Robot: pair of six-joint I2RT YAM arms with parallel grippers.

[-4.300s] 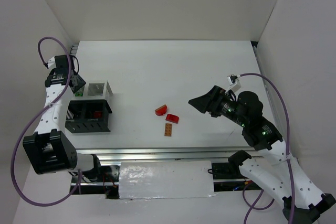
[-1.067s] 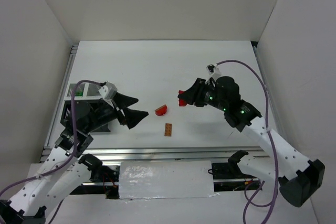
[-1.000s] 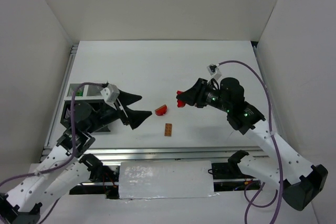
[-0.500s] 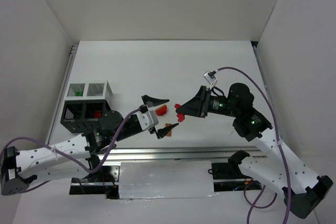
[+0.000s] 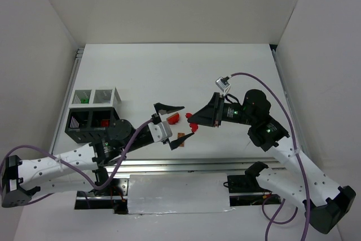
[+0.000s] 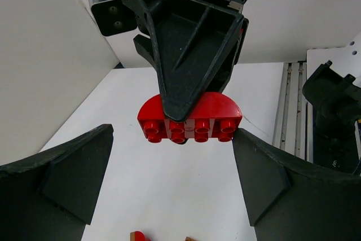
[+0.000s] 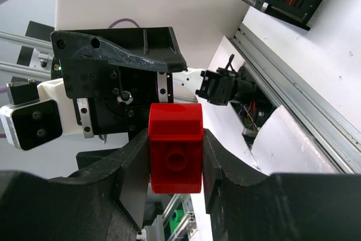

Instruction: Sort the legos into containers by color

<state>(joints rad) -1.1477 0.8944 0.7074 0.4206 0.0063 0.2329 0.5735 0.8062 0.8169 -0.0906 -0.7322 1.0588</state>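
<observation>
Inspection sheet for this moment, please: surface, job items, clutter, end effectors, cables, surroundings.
Surface: white table.
Job's things: held red brick off the table; loose red brick and brown brick lying mid-table; bins at left, two white, two black.
Clutter: nothing seen.
End effectors: right end effector shut on the held red brick; left end effector open, its fingers flanking that brick.
Cables: purple cables looping off both arms.
Surroundings: white walls; metal rail along the near edge.

1. Top external: high overhead from the near side, looking down over the whole table (image 5: 169, 66).
2. Left wrist: close, facing the right gripper (image 6: 181, 115) head-on at frame centre.
3. Right wrist: close, facing back at the left gripper (image 7: 115, 105); both wrist views share the red brick (image 7: 175, 148).
</observation>
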